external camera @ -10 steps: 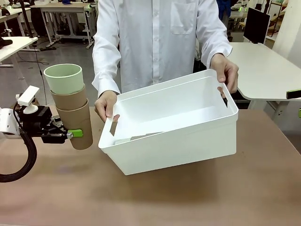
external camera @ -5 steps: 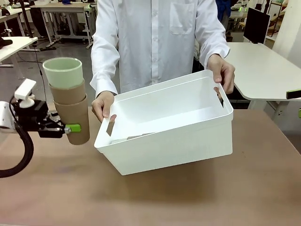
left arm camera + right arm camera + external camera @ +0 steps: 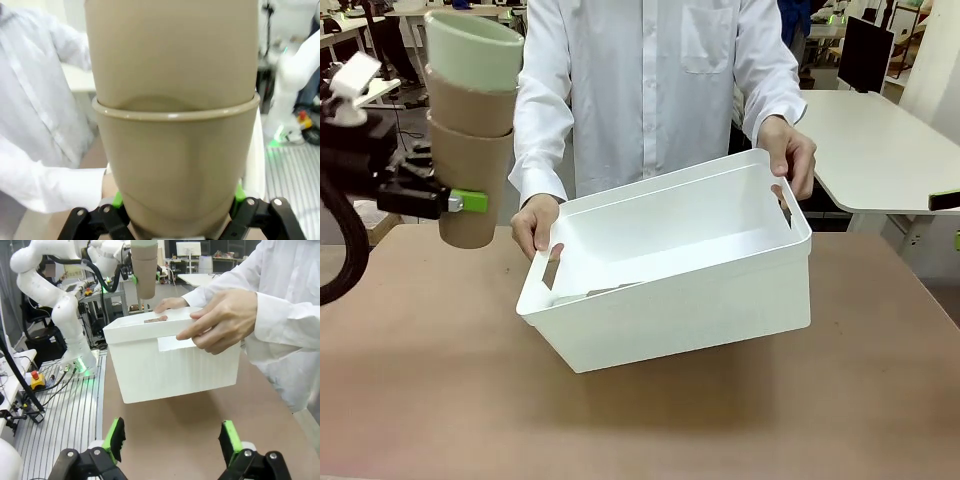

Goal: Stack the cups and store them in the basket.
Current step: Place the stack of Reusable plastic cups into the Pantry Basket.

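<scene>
A stack of three cups (image 3: 470, 130), a mint green one on top of two grey-brown ones, hangs in the air at the left. My left gripper (image 3: 468, 204) is shut on the lowest cup near its base. In the left wrist view the brown cups (image 3: 175, 150) fill the frame, with green pads (image 3: 117, 200) pressing both sides. A person holds the white basket (image 3: 700, 310) tilted toward me at mid-table, to the right of the stack and lower. My right gripper (image 3: 172, 442) stands open over the table, short of the basket (image 3: 170, 365). The stack (image 3: 145, 270) shows beyond.
The person's hands (image 3: 535, 225) grip the basket's short sides at the slot handles; one hand (image 3: 220, 320) is close before my right gripper. A flat pale piece lies inside the basket. Brown tabletop (image 3: 440, 380) is bare in front. A white desk (image 3: 890, 140) stands at the back right.
My left gripper has lifted the cup stack well upward, from beside the basket's rim to above it. The person has shifted the basket slightly left.
</scene>
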